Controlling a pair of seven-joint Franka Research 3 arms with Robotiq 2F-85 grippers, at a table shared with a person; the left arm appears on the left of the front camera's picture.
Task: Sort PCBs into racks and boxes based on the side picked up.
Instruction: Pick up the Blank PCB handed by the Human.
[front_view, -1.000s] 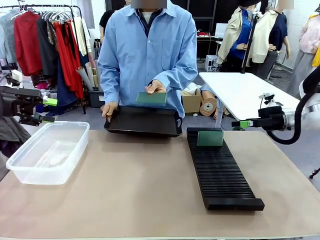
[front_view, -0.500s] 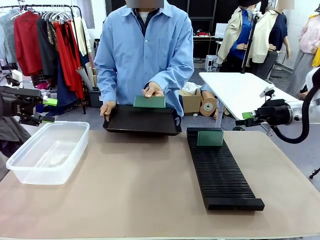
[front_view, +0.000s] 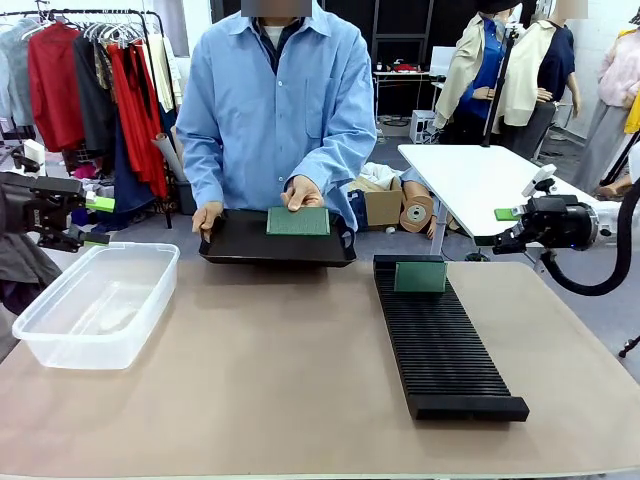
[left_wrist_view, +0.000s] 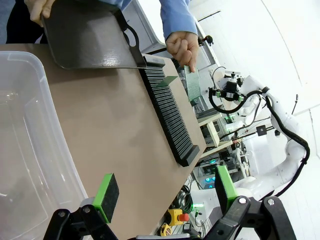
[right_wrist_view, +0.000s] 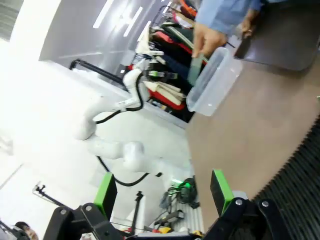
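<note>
**Front view.** A thin flat green rectangular PCB (front_view: 298, 221) is pinched by the person's hand (front_view: 303, 192) over the shallow smooth black tray (front_view: 240, 250) at the far edge of the brown table (front_view: 250, 400). A second green PCB (front_view: 420, 276) stands upright in the far end of the long black slotted rack (front_view: 445, 350), right of middle. The clear plastic tub (front_view: 60, 330) sits at the left edge. The left gripper (front_view: 98, 221) hangs off that edge, wide and empty. The right gripper (front_view: 508, 230) hangs off the far right corner.

Risk: a reach from the right corner toward the held PCB passes near the rack's far end and could knock the standing PCB. Misjudging which face is up would send the PCB to the wrong container.

Change: the held PCB's face is now tipped toward the camera. The tray has shifted left, and the right gripper has drawn back and up.

**Left wrist view.** The left gripper (left_wrist_view: 165, 195) has its pads far apart with nothing between them. The tub (left_wrist_view: 30, 150) is beneath it.

**Right wrist view.** The right gripper (right_wrist_view: 163, 195) is spread wide and empty. The rack (right_wrist_view: 300, 165) lies at the lower right. The image is blurred, which suggests the arm is moving.
</note>
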